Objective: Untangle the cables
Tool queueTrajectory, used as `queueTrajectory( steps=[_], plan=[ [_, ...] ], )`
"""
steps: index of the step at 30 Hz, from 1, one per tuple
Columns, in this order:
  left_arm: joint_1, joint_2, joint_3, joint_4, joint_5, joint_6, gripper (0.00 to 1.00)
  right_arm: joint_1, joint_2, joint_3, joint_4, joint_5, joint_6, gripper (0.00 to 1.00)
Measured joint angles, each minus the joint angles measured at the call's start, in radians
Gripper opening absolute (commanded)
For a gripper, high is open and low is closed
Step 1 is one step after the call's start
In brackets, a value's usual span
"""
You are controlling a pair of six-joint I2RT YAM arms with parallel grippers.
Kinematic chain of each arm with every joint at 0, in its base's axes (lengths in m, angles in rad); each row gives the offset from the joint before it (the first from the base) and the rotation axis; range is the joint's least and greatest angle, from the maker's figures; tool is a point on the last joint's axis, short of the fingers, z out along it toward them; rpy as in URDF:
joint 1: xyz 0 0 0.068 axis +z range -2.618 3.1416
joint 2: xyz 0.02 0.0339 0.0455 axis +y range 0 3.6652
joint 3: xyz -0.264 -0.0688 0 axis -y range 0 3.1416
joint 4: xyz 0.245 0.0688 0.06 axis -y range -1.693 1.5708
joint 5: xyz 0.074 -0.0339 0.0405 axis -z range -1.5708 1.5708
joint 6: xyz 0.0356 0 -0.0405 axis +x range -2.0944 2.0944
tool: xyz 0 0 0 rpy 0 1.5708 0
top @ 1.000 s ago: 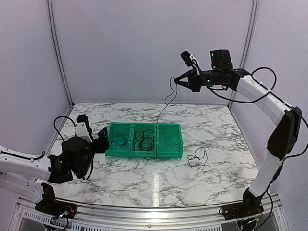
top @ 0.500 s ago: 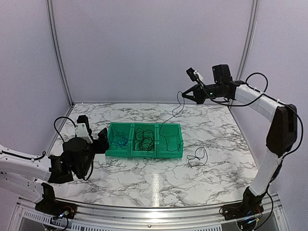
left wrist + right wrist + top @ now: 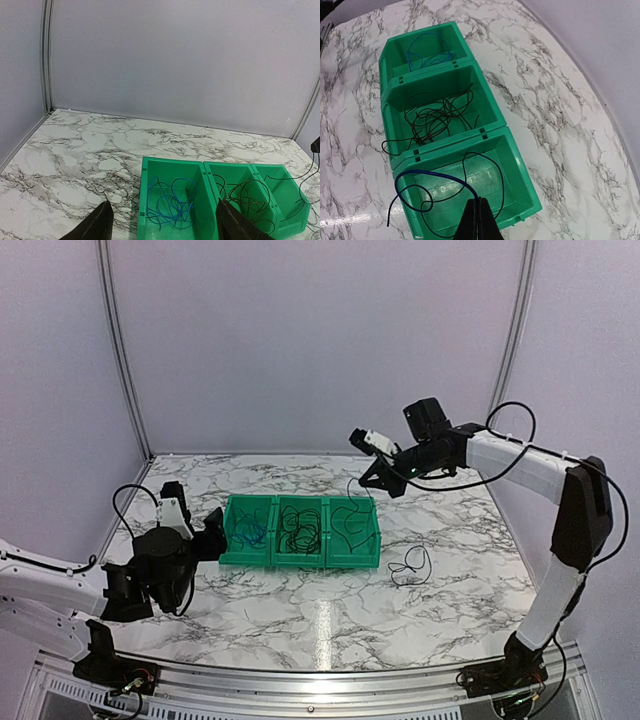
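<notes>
The right arm has swung down from high over the back of the table, so the right gripper (image 3: 364, 482) now hangs low, just above the rightmost of three green plastic bins (image 3: 300, 498) that stand in a row around the middle of the white marble-patterned table (image 3: 450, 600). Its fingers (image 3: 479, 220) are pressed fully together on a thin dark cable (image 3: 492, 162). This cable loops down from the fingertips into that rightmost bin, and one stretch trails out over the bin's wall. The left arm has stayed where it was, low beside the left end of the row, nearer the table's left edge. The left gripper (image 3: 162, 202) has its jaws spread wide with nothing between them, and it faces the leftmost bin. A thin blue cable (image 3: 172, 200) lies loosely coiled in that bin. The middle bin holds a tangle of thin black cables (image 3: 437, 117). A further thin black cable (image 3: 412, 565) lies in a small loose coil on the bare table, just to the right of the row, toward the right edge.
</notes>
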Motion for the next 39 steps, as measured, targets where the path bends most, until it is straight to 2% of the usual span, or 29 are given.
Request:
queueTrajectory(
  steps=[4, 10, 21, 33, 39],
  plan=[
    [0.0, -0.015, -0.019, -0.001, -0.001, -0.009, 0.73, 0.071, 0.061, -0.007, -0.028, 0.08, -0.042, 0.0],
    [0.0, -0.035, -0.04, -0.005, -0.001, -0.019, 0.73, 0.104, 0.151, -0.001, -0.065, 0.172, -0.065, 0.0],
    [0.0, -0.061, -0.055, -0.011, 0.003, -0.047, 0.73, 0.159, 0.303, 0.129, -0.112, 0.335, -0.048, 0.0],
    [0.0, -0.051, -0.054, -0.016, 0.018, -0.067, 0.73, 0.16, 0.33, 0.196, -0.114, 0.513, 0.043, 0.0],
    [0.0, -0.026, -0.052, -0.019, 0.03, -0.07, 0.73, 0.162, 0.349, 0.22, -0.118, 0.539, 0.066, 0.14]
  ],
)
